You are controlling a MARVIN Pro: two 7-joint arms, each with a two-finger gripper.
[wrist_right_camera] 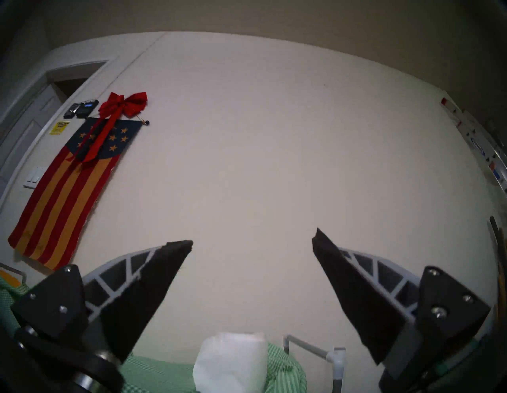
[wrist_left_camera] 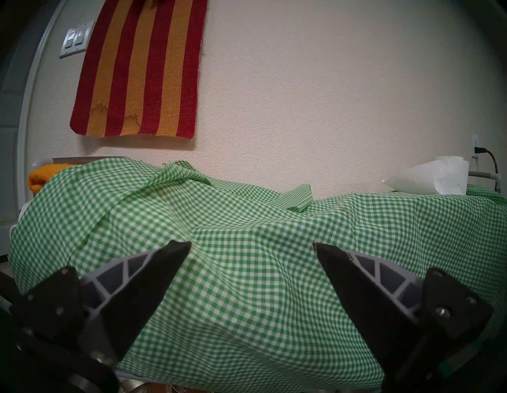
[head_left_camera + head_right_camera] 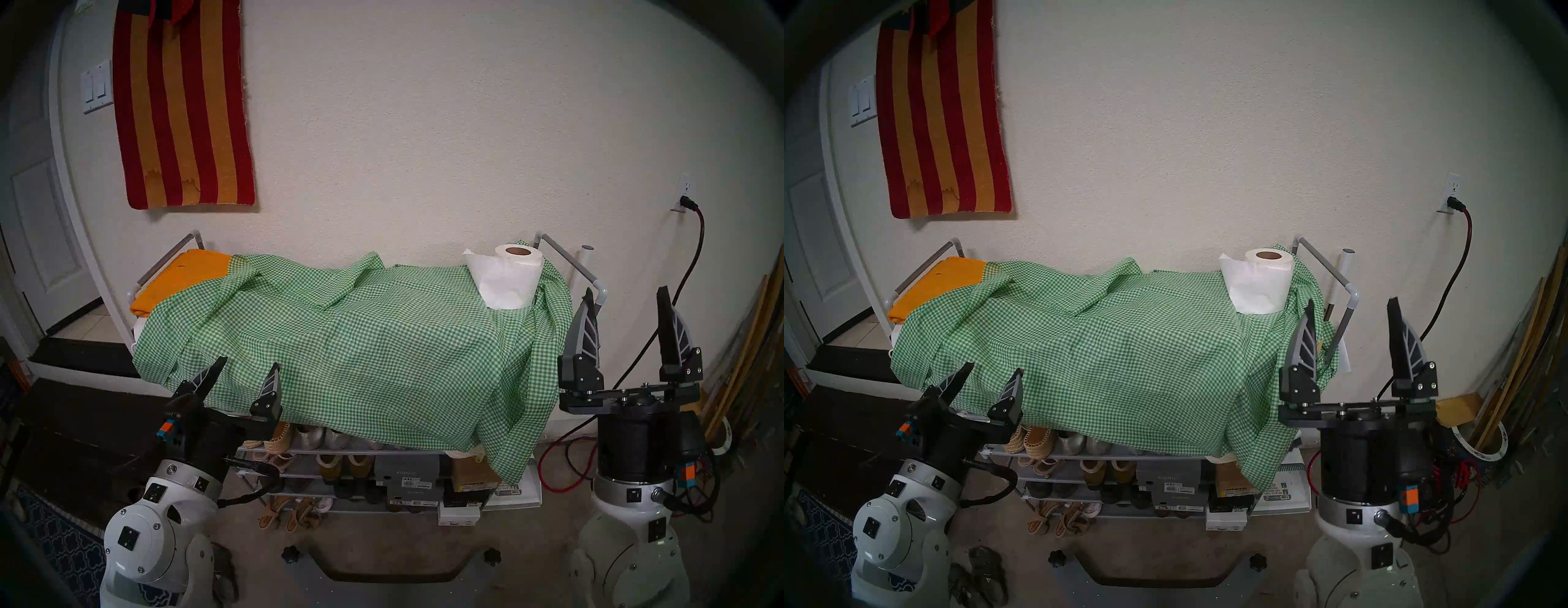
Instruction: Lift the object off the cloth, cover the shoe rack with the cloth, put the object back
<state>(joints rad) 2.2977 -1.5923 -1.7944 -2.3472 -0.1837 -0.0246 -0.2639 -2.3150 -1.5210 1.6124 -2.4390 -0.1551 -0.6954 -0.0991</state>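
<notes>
The green-and-white gingham cloth (image 3: 360, 339) (image 3: 1106, 352) (image 2: 247, 247) lies rumpled over the top of the shoe rack (image 3: 589, 276) (image 3: 1335, 276), hanging down at the front right. A white tissue roll (image 3: 511, 276) (image 3: 1263, 282) (image 2: 439, 178) (image 1: 233, 359) stands upright on the cloth at the back right, a loose sheet trailing to its left. My left gripper (image 3: 248, 369) (image 3: 992, 378) (image 2: 251, 247) is open at the cloth's front left edge, holding nothing. Open and empty too, my right gripper (image 3: 625, 301) (image 3: 1352, 310) (image 1: 252, 241) points up beside the rack's right end.
A folded orange-yellow cloth (image 3: 178, 280) lies on the rack's left end. Shoes (image 3: 297, 437) and boxes (image 3: 407, 471) fill the lower shelves. A striped flag (image 3: 182, 106) hangs on the wall. A red cable (image 3: 691, 246) runs from an outlet at right, where boards (image 3: 746, 339) lean.
</notes>
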